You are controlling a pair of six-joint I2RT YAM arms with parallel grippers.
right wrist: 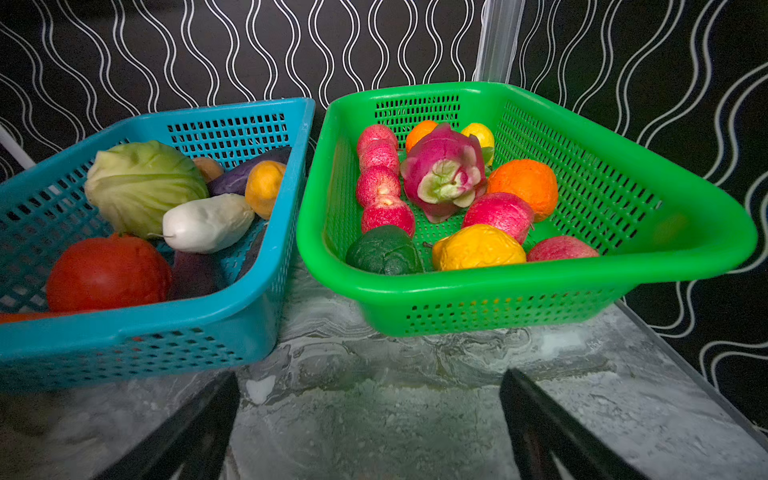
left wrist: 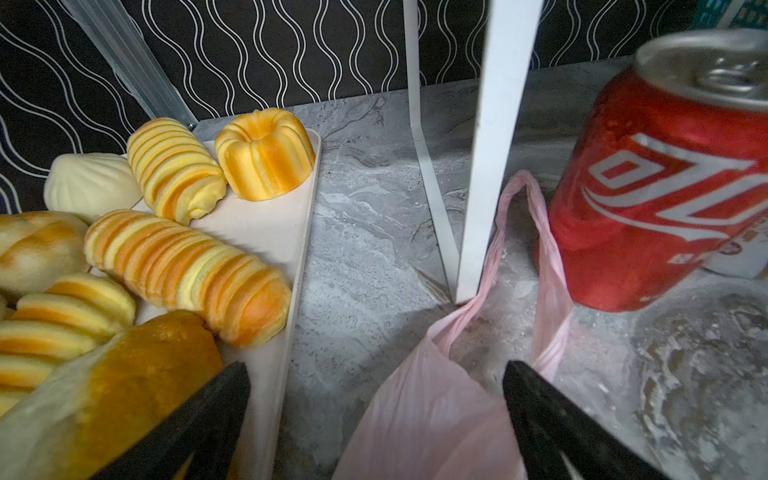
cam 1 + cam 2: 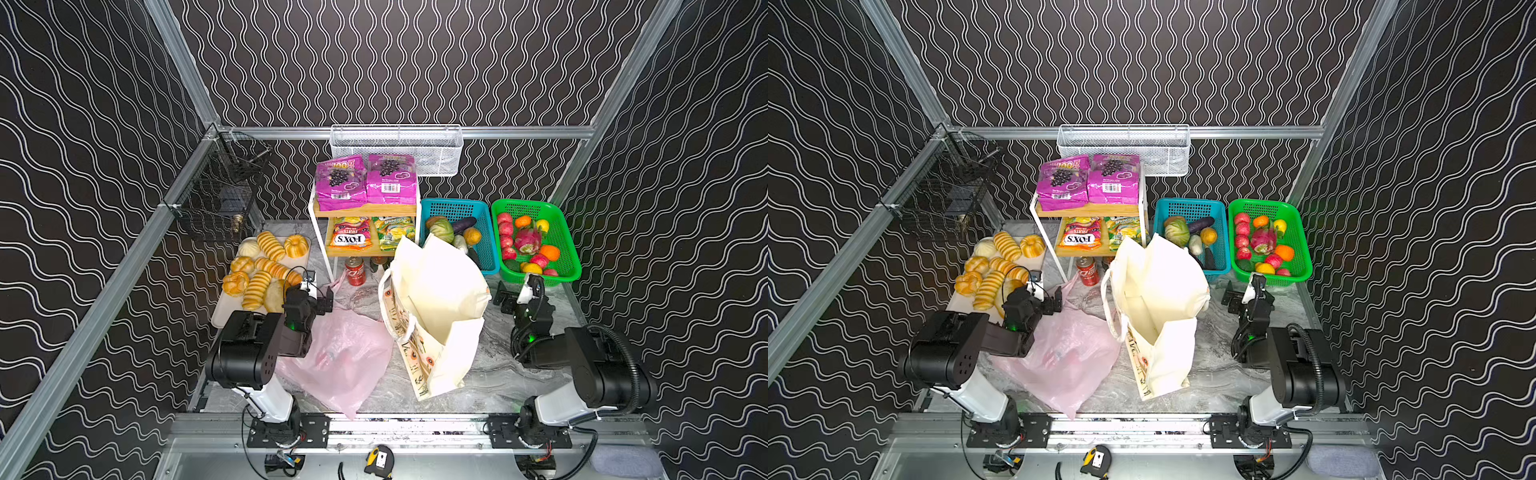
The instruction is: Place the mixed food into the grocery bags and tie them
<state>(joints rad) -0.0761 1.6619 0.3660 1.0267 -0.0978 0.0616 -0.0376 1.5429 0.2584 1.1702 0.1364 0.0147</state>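
In both top views the pink bag point(image 3: 345, 357) lay flat on the counter point(image 3: 498, 365) beside the open cream tote point(image 3: 440, 291). In the left wrist view the left jaws stood wide and empty near the red can point(image 2: 656, 187). In the right wrist view the right jaws stood wide and empty before the green basket.

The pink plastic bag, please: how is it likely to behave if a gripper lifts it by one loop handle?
The pink plastic bag lies flat and crumpled, so it would probably hang limp. It looks thin and translucent, so likely very light. Its loop handle lies beside the rack leg and red can, so it might snag.
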